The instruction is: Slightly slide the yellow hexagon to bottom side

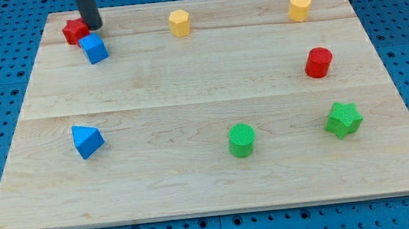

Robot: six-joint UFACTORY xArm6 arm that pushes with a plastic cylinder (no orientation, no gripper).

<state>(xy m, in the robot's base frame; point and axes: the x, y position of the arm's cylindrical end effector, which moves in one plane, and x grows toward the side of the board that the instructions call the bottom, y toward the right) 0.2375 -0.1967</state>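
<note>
Camera view of the wooden tabletop on a blue pegboard base. My rig carried no hand, only a dark rod, so there was no spread or pressed state for me to report. My tip stood in the view's top left corner, touching or just beside the red star-shaped block. A blue cube lay just below the tip, close against the red block.

The yellow hexagon sat near the view's top edge, somewhat left of centre and well apart from the tip, to its right. A yellow heart lay further right along the same top strip. A red cylinder stood below the heart. In the lower half, a blue triangular block lay at the view's left, a green cylinder near the middle, and a green star at the right.
</note>
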